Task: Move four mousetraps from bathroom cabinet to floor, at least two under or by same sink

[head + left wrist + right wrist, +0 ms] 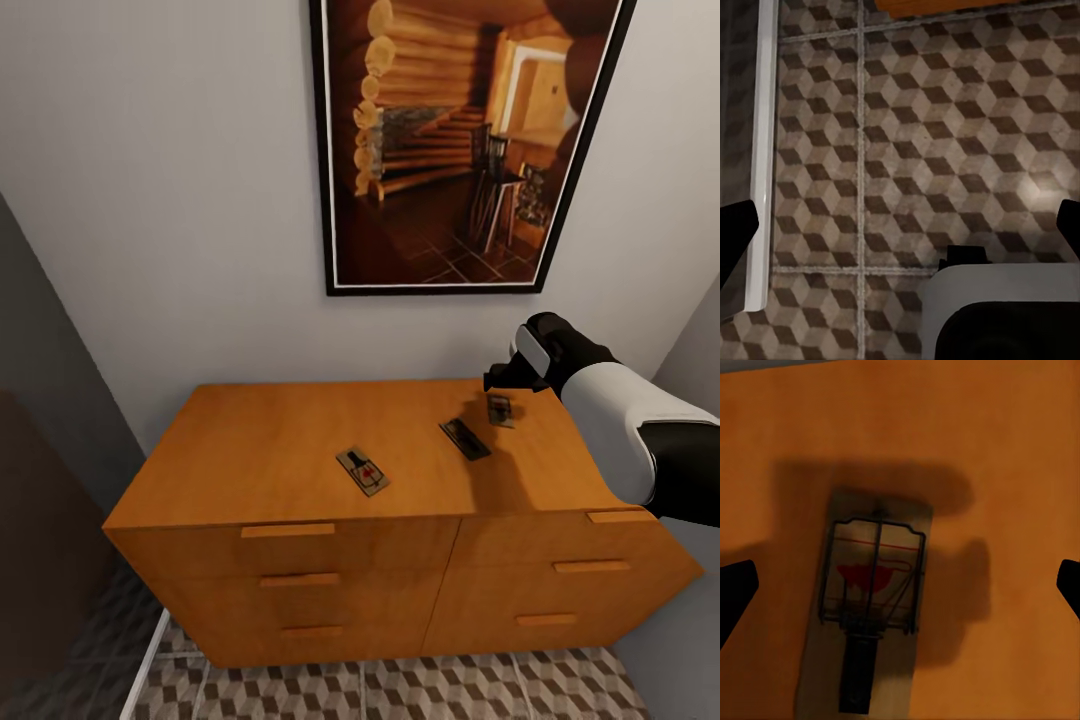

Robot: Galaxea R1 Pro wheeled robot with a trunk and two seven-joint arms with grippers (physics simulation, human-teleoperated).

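The right tool [512,378] is held above the far right part of the cabinet [300,440], its fingers spread wide and nothing between them. In the right wrist view a mousetrap [870,600] lies flat on the orange-brown top directly below, seen between the two dark fingertips. In the head view three mousetraps are seen on the cabinet top: one near the middle [362,471], one to its right [465,439], and one under the tool [500,410]; a fourth cannot be made out.

The trap is thin and flat against the wood, so a descent that stops short is likely to close on air, and one that goes too deep could be jammed against the top. The board lies at a slant to the fingers, so it might be spun or pushed toward the back wall instead of being gripped. The wire parts could be caught by a fingertip.

The left tool [904,217] hangs open and empty over the bathroom floor [945,150], which is tiled in a brown and beige cube pattern. A framed picture [465,140] of a log interior is hung on the pale wall above the cabinet
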